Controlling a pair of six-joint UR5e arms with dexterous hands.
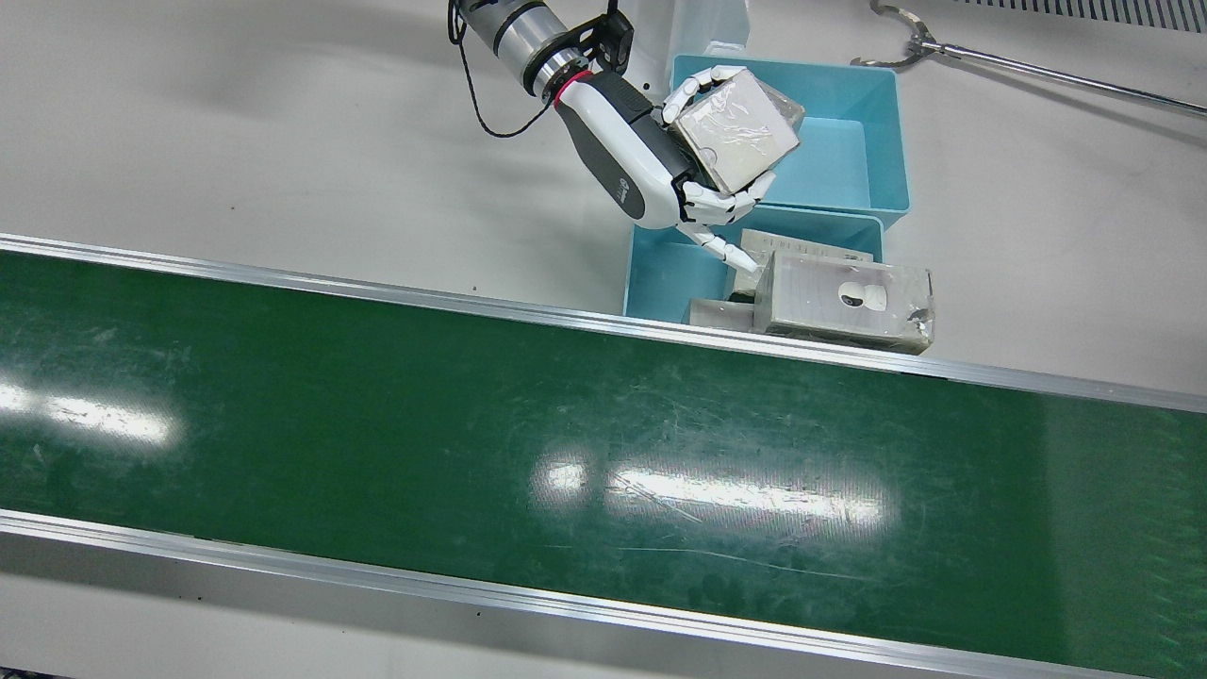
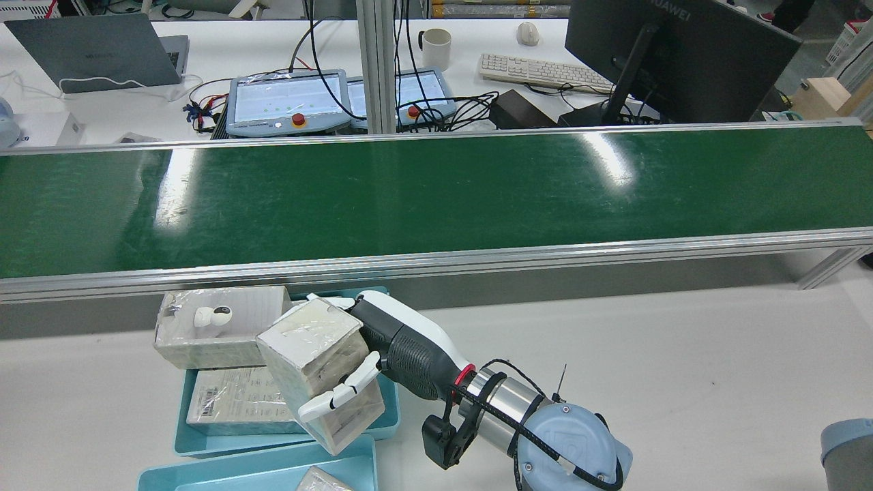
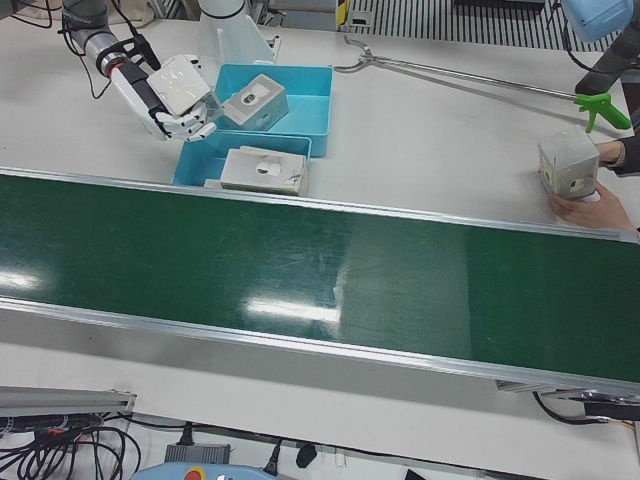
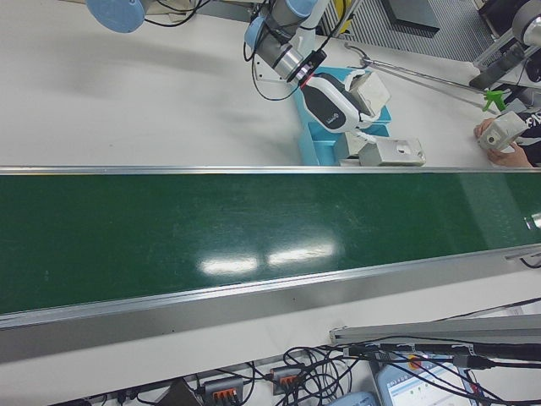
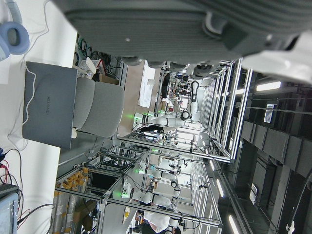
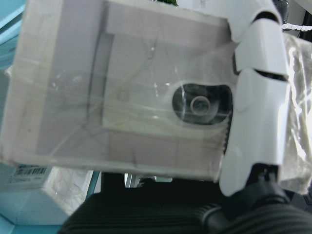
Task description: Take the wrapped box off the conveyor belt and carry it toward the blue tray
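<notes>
Beside the belt (image 1: 471, 424), over the tray (image 1: 877, 123), right hand (image 1: 660, 156) clutching box (image 1: 740, 127); slick wrap, may slip.

**A robotics lab with a factory-style conveyor station**

A long green conveyor belt (image 2: 436, 198) with aluminium rails crosses a white table (image 1: 236, 141); on the far side of it in the rear view stands an office-like desk with a laptop (image 2: 95, 51), two teach pendants (image 2: 286, 102) with red stop buttons, a keyboard (image 2: 545, 71), a mug (image 2: 435, 48) and a dark monitor (image 2: 675, 58); cables tangle between them; the left hand view looks down a hall of metal frame bays holding more robot arms (image 5: 165, 117) under strip lights.
</notes>
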